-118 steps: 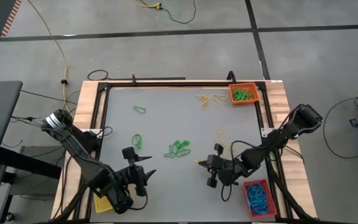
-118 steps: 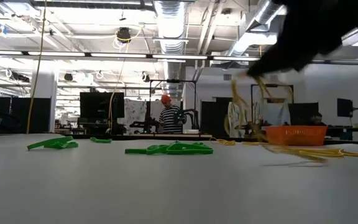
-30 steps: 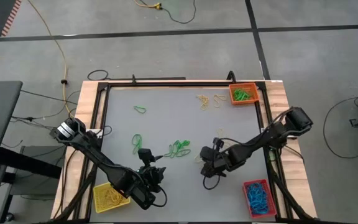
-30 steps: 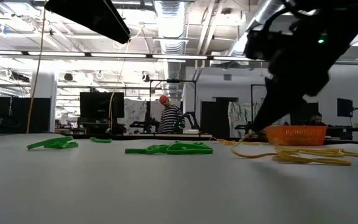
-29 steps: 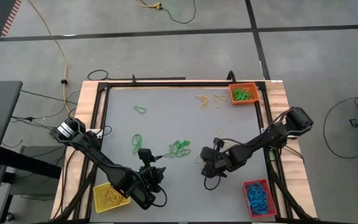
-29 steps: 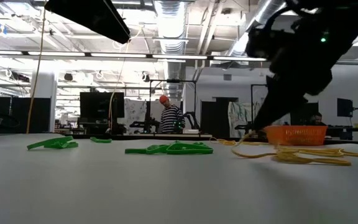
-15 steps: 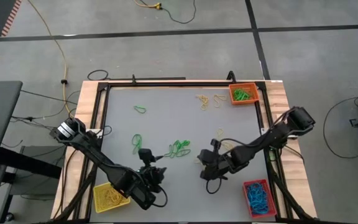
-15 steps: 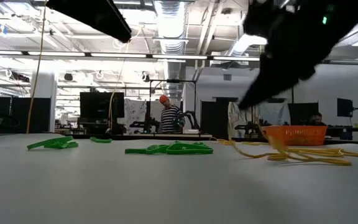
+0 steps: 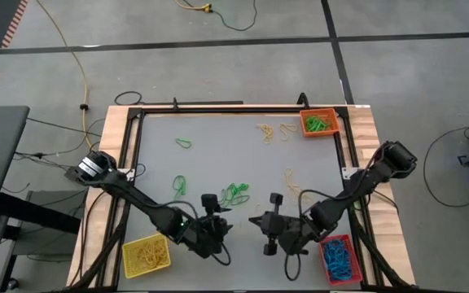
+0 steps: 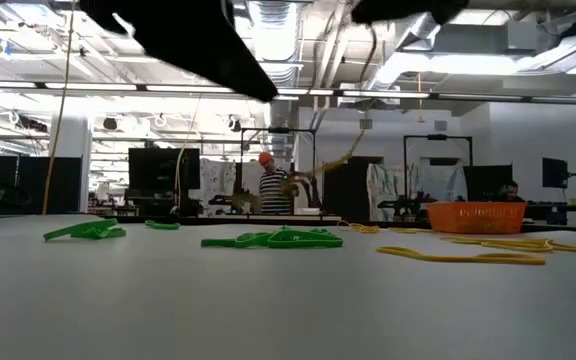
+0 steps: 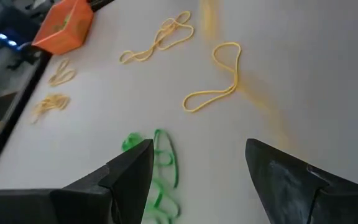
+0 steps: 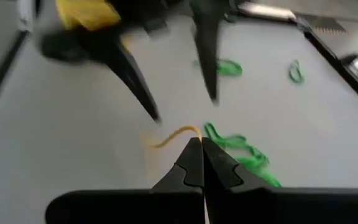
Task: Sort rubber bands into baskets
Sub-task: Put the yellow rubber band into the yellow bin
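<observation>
My right gripper (image 9: 256, 220) hovers over the table's near middle, shut on a yellow rubber band (image 12: 174, 134) that shows blurred. My left gripper (image 9: 220, 211) stands open just to its left, beside a heap of green rubber bands (image 9: 234, 193), with nothing between its fingers (image 11: 197, 155). More green bands (image 9: 179, 185) and yellow bands (image 9: 265, 130) lie flat on the table. The orange basket (image 9: 319, 123) stands at the far right corner. The yellow basket (image 9: 146, 254) is at the near left and the red basket (image 9: 339, 257) at the near right. My right gripper pinches one end of the yellow rubber band (image 12: 190, 130) between its two fingertips. The fingers slant down toward the table's left. The band (image 10: 340, 158) hangs slack below them, clear of the table.
A loose yellow band (image 11: 219, 81) and a tangled one (image 11: 160, 37) lie on the table beyond my left gripper. A raised dark frame (image 9: 218, 108) runs round the table. The two grippers stand close together, tip toward tip.
My right gripper has risen and gone toward the table's near left, lifting the yellow band clear of the table. My left gripper has gone toward the table's right and sunk a little, ending beside the green heap, and has stayed open.
</observation>
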`<act>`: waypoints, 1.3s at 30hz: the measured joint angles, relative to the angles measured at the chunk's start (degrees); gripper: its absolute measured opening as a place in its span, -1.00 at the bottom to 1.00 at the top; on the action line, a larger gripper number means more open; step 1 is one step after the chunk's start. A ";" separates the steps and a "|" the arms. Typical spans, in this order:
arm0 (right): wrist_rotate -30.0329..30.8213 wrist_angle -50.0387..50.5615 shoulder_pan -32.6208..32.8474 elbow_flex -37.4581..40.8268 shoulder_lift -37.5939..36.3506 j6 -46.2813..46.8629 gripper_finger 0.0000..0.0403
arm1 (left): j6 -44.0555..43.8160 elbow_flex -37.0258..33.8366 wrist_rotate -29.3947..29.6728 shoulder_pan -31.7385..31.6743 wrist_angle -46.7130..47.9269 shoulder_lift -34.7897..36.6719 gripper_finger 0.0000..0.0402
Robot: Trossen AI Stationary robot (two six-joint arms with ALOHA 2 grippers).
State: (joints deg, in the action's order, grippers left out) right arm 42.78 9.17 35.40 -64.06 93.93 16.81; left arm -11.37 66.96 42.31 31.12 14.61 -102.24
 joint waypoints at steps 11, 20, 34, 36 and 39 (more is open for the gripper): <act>0.94 0.28 0.85 -1.30 0.00 -2.51 -0.92 | 6.01 -3.54 -22.48 -5.47 -18.11 -0.02 0.22; 0.90 0.35 0.88 -1.30 0.00 -2.48 -0.92 | 6.08 -3.54 -23.30 -5.92 -21.60 -0.04 0.21; 0.83 0.99 0.88 -1.30 0.00 -2.27 -0.91 | 8.76 -3.54 -22.29 -6.25 -21.83 -0.04 -0.82; 0.83 1.15 0.89 -1.30 0.00 -2.27 -0.91 | 8.77 -3.54 -22.49 -6.23 -21.83 -0.04 -0.94; 0.83 1.14 0.96 -1.30 0.00 -2.26 -0.90 | 9.10 -3.54 -22.43 -6.21 -21.53 -0.07 -0.98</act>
State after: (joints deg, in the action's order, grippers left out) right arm 43.62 10.31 36.36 -65.36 93.93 14.55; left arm -2.27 63.42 19.88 24.91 -6.92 -102.30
